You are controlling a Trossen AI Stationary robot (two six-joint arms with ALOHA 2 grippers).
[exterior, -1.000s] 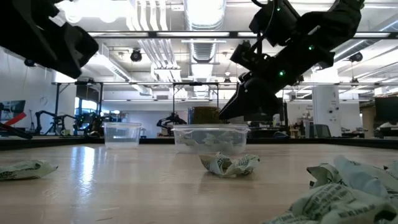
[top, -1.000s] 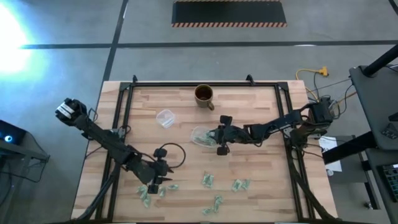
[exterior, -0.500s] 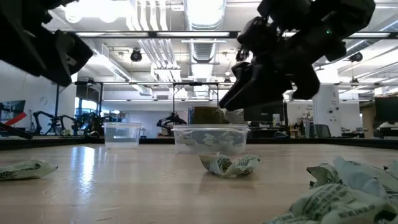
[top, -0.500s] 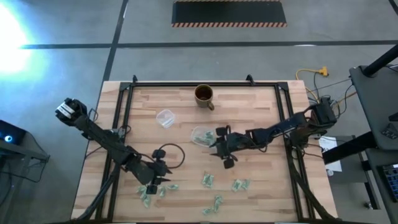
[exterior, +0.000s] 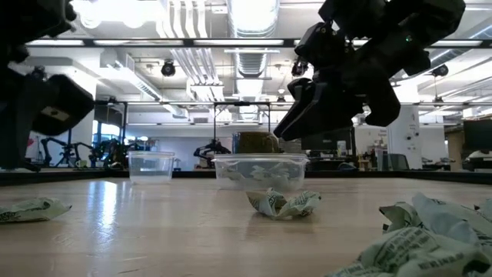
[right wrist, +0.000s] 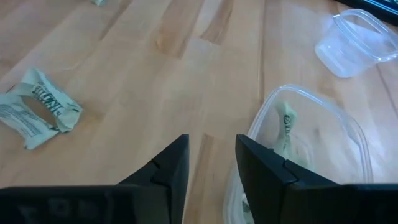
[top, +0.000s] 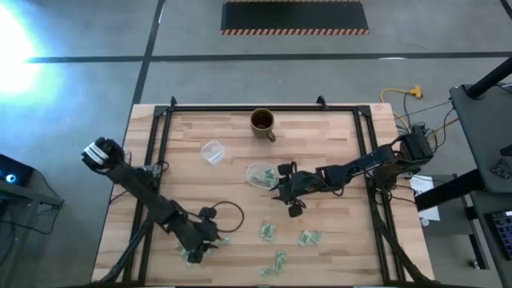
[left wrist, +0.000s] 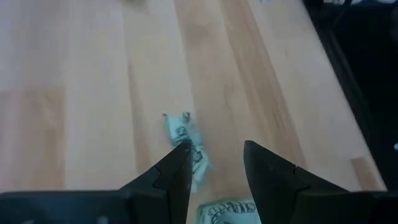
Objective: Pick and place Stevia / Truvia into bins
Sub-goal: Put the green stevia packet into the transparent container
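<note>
Several pale green-and-white sachets (top: 266, 232) lie flat on the near half of the table. My left gripper (top: 200, 242) is open above two of them; in its wrist view one sachet (left wrist: 186, 140) lies just ahead of one fingertip and another (left wrist: 227, 211) lies under the fingers. My right gripper (top: 278, 186) is open and empty, beside the near right rim of the clear bin (top: 260, 174). In the right wrist view, the bin (right wrist: 311, 149) holds sachets (right wrist: 285, 127), and one sachet (right wrist: 40, 115) lies on the bare wood.
A small clear cup (top: 212, 152) stands left of the bin and a brown mug (top: 262, 122) stands near the far edge. Loose sachets (top: 308, 238) lie toward the near edge. In the low view, a crumpled sachet (exterior: 283, 202) lies in front of the bin (exterior: 261, 171).
My left gripper has moved toward the near edge and come down over the sachets at the near left. My right gripper has drawn back a little from the bin toward the near edge and then kept still. The sachets and the bin have stayed where they were.
</note>
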